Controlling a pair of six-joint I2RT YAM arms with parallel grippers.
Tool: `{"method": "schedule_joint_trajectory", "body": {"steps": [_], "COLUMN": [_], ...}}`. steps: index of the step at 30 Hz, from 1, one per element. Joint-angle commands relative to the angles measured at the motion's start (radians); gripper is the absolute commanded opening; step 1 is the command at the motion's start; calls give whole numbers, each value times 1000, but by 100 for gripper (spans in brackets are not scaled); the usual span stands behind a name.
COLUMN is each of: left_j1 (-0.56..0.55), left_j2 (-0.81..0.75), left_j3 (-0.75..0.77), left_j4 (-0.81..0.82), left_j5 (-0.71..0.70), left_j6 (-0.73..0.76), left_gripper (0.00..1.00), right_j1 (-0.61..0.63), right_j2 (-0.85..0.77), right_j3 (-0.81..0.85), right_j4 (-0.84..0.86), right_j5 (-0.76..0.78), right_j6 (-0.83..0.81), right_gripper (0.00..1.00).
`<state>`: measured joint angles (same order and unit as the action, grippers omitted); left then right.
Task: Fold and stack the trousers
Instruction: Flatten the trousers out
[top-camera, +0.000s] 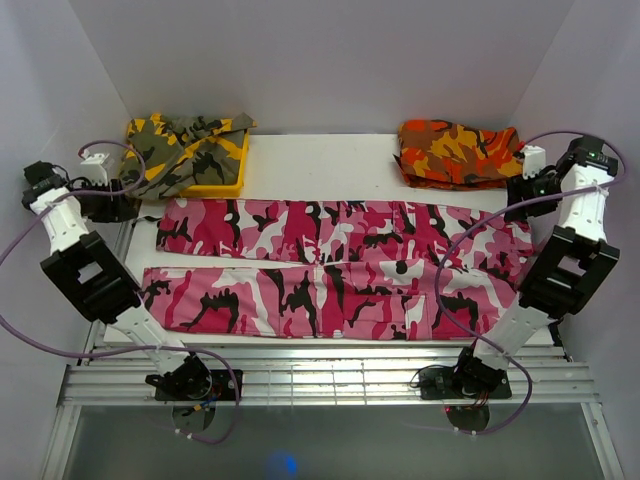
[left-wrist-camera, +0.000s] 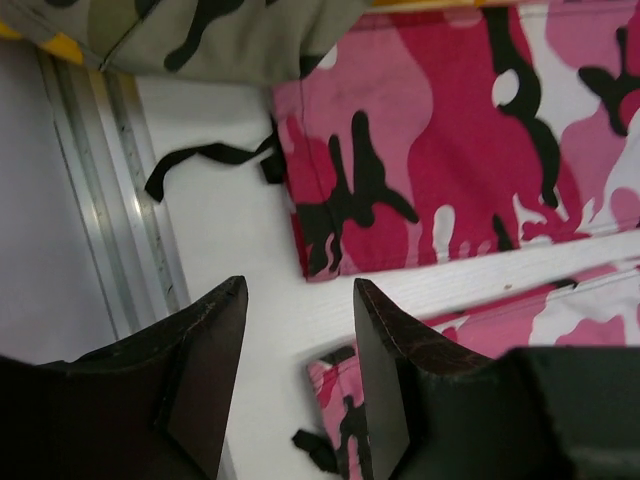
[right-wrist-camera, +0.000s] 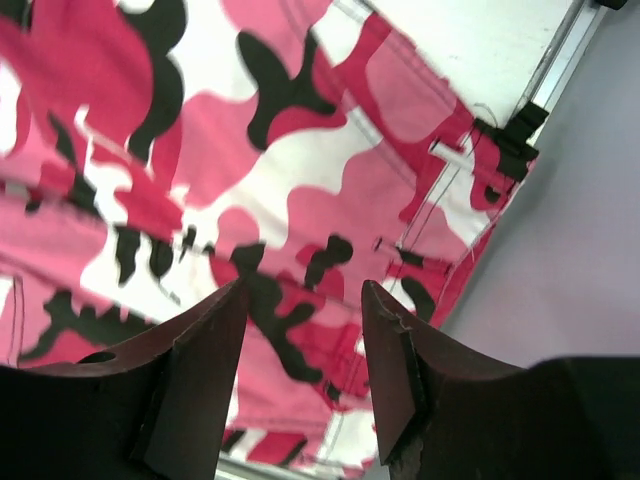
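The trousers (top-camera: 330, 262), in pink, white and black camouflage, lie flat across the white table, both legs pointing left and the waist at the right. My left gripper (top-camera: 122, 208) hovers by the far leg's cuff. In the left wrist view this gripper (left-wrist-camera: 300, 295) is open over bare table between the two cuffs (left-wrist-camera: 440, 150), holding nothing. My right gripper (top-camera: 520, 196) hangs over the waist's far right corner. The right wrist view shows that gripper (right-wrist-camera: 300, 295) open above the waistband cloth (right-wrist-camera: 300, 170), also empty.
A yellow tray (top-camera: 228, 186) at the back left holds a yellow-olive camouflage garment (top-camera: 185, 150). An orange-red camouflage garment (top-camera: 458, 152) lies folded at the back right. Metal rails (top-camera: 320, 385) run along the near edge and the left side (left-wrist-camera: 110, 220). White walls close in both sides.
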<state>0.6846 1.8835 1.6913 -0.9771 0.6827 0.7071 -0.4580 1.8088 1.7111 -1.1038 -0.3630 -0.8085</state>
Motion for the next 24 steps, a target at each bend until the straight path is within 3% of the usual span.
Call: {"method": "schedule_joint_trajectory", "body": {"steps": [1,3,9,17,24], "left_j1": [-45,-98,-209,-218,-204], "left_j2": [17,12,29,154,71], "left_j3": [10,-40,-180,-254,-470], "left_j4": [113,164,319,364,368], "left_j5": [117,92,-23,-165,-279], "left_j6": [-182,-224,-276,-261,-160], "left_gripper": [57,57,54,51,49], "right_j1": [27,47,145,239,268], "right_j2": [75,107,204,189,153], "right_j3": [12,1,-51,-270,-390], "right_j4": [152,237,263,350,383], "right_j5": [-5,24,76,145,174], "right_j6": [181,224,238,195,151], "right_gripper": [55,53,43,41,41]}}
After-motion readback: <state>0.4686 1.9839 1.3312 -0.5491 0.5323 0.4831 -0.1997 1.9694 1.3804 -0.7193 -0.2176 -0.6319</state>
